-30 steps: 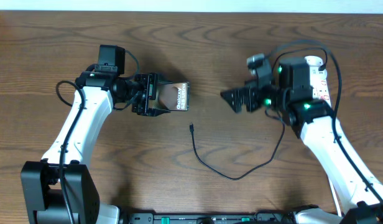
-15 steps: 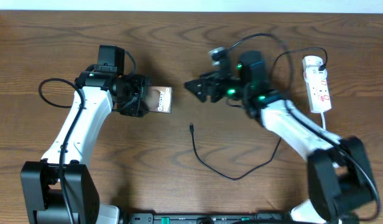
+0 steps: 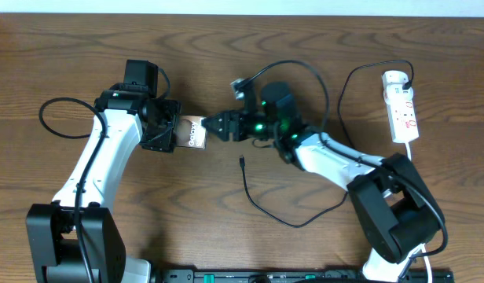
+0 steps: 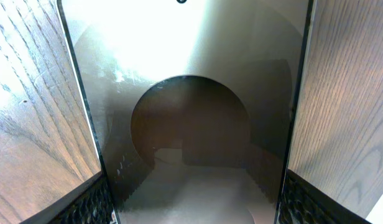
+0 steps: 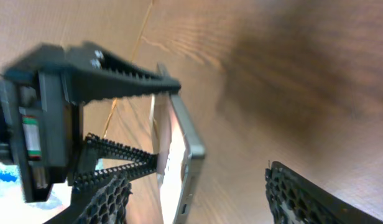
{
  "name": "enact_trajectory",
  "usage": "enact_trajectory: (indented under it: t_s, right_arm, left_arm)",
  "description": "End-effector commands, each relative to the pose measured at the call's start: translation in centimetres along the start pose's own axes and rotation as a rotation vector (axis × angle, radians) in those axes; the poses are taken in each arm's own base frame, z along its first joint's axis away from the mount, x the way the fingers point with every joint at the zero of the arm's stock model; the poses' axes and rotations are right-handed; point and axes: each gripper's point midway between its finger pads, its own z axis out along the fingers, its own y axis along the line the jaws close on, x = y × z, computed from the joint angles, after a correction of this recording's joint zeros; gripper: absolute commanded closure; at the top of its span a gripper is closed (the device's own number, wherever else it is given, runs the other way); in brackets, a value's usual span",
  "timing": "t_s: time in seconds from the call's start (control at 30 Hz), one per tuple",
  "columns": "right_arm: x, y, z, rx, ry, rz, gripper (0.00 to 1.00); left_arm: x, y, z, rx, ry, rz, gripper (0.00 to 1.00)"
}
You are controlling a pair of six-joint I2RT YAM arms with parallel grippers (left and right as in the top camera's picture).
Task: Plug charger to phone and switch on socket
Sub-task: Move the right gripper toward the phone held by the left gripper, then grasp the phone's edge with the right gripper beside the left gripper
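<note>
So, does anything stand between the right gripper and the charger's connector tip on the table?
Nothing visible does. The connector tip lies loose on the table, apart from the open right gripper, with only bare wood between them. That gripper sits at the end of the phone, held by the left gripper.

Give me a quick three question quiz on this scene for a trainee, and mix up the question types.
1. Fill in: the right gripper is ___ (open or shut).
2. What holds the phone? A) the left gripper B) the right gripper C) nothing, it lies flat on the table.
3. True or false: the charger is plugged into the phone.

Key: 1 open. 2 A. 3 false, its tip lies on the table, apart from the phone.
</note>
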Motion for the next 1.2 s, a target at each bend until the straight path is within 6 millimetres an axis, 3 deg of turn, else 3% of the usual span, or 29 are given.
enact_trajectory:
  t_s: [0.0,0.37,0.63,1.17]
  right_arm:
    - [0.5,0.1,1.1,0.032,-0.014,0.049,0.35]
    - [1.7,0.7,2.9,0.108,-0.048,0.039,0.48]
    - [1.9,0.8,3.0,0.109,-0.046,0.045,0.63]
    - [3.0,1.5,3.6,0.103,-0.021,0.058,0.65]
  left_arm:
    - [-0.7,-0.9,-1.1,0.032,-0.048,0.012,0.71]
    - [2.0,-0.8,-0.5,0.015,-0.010,0.075,0.71]
    - [3.8,-1.0,-0.5,0.025,0.088,0.078,0.71]
    - [5.0,-1.1,-0.7,0.031,0.158,0.054,0.71]
